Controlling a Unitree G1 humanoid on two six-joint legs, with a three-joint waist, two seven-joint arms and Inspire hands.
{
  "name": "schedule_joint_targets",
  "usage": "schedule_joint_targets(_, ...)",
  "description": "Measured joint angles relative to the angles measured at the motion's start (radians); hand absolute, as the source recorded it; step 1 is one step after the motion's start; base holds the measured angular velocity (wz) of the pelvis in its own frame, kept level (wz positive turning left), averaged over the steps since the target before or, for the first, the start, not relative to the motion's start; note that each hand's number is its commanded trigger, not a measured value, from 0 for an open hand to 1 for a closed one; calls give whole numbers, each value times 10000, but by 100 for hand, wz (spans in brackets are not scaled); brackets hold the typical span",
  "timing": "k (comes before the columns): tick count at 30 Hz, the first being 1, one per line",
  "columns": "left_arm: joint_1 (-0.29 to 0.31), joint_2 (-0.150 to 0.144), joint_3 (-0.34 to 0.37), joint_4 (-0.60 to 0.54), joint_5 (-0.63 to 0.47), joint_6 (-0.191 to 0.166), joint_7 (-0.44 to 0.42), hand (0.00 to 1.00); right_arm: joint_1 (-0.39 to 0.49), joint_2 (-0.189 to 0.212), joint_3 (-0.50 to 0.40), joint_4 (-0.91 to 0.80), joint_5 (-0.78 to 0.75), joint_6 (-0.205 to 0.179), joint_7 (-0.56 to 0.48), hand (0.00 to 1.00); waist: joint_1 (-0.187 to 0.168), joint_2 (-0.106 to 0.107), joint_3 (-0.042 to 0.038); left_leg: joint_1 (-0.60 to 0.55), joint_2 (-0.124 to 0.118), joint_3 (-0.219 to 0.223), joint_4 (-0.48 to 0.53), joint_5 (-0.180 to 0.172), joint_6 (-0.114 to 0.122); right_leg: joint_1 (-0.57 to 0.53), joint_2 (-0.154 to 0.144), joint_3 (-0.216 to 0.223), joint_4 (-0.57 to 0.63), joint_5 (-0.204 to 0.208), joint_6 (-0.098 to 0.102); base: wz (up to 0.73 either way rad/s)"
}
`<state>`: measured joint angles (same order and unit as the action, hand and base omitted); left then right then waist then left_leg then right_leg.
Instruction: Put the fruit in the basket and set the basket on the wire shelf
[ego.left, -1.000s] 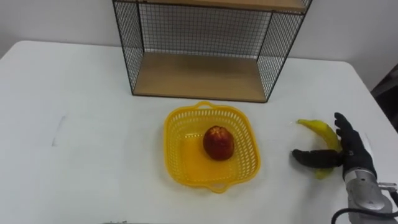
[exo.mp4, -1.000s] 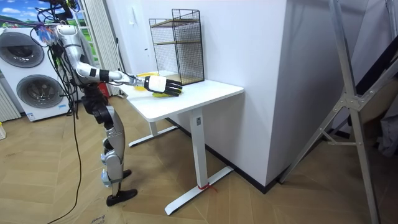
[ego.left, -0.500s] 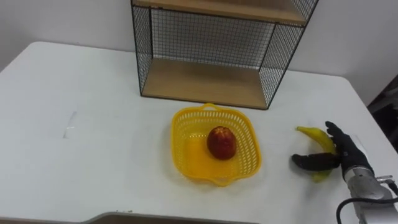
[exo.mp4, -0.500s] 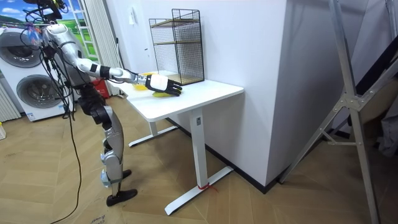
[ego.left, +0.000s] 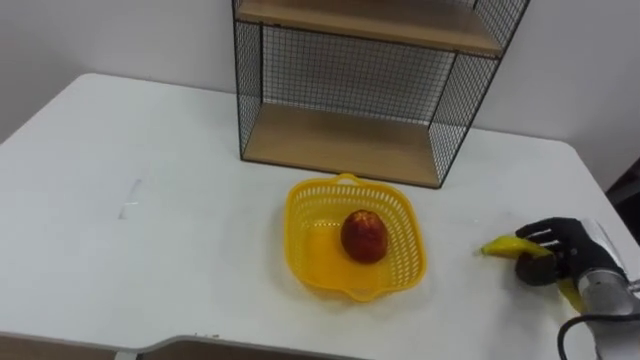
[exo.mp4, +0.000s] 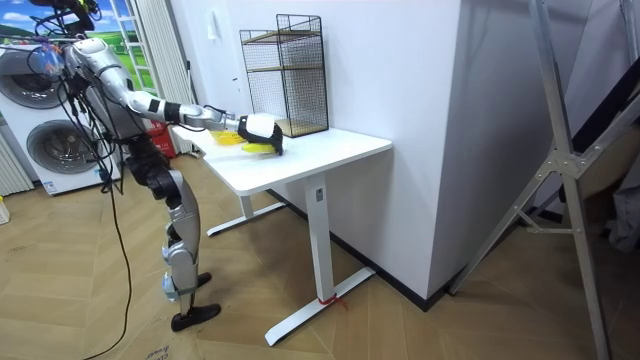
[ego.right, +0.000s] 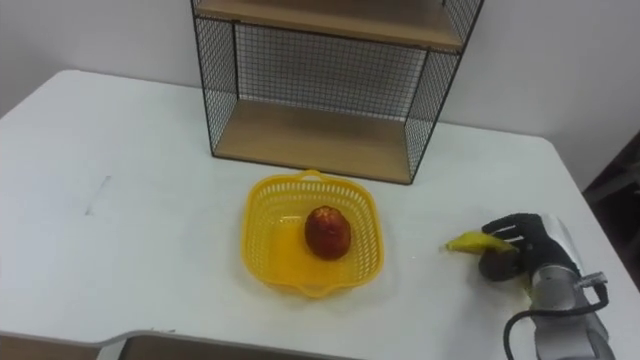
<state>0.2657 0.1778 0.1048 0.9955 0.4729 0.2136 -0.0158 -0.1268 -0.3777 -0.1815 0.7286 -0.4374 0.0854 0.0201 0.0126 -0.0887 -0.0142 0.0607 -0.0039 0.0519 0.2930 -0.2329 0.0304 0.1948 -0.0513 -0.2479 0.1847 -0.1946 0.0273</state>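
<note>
The robot stands at the long front side of the white worktop (ego.left: 150, 250) with its right arm stretched out over it. In the room view it is at the left, in front of two washing machines (exo.mp4: 40, 130).

Seen from its head, the yellow basket (ego.left: 292, 215) sits near the middle of the worktop. A single red fruit (ego.left: 365, 236) lies inside it, a little toward the 3 o'clock side of the basket floor. At 12 o'clock from the basket, close behind it but not touching, stands the wire shelf (ego.left: 340, 145). It has a black mesh frame with wooden boards, and the lower board is bare.

At about 4 o'clock from the basket, near the worktop's edge and well apart from the basket, is the right hand (ego.left: 560, 250). Its dark fingers (ego.left: 545, 233) are curled over and its thumb tucked under, closing round the banana (ego.left: 500, 247). The banana's yellow tip sticks out of the hand toward 9 o'clock, pointing at the basket, and a bit of its other end shows below the hand at 5 o'clock. I cannot tell whether the banana is resting on the worktop or is just clear of it.

The room view shows that same hand (exo.mp4: 258, 128) closing over the yellow fruit, just in front of the shelf.
</note>
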Motion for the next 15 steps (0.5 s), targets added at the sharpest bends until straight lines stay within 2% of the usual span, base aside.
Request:
schedule_joint_targets(10, -70, 14, -20, -17, -12, -200, 50, 0, 229, 166, -98, -478, 527, 2, -10, 100, -46, 15, 3, 14, 66, 67, -7, -19, -43, -29, 48, 10, 3, 9, -13, -1)
schedule_joint_targets(15, -68, -22, -113, 35, -103, -205, 65, 0, 1040, 639, 3, -2480, 549, 421, 29, 100, -62, 151, 25, -10, 76, 204, -25, -20, -44, -112, 49, 172, 7, 8, -14, -9)
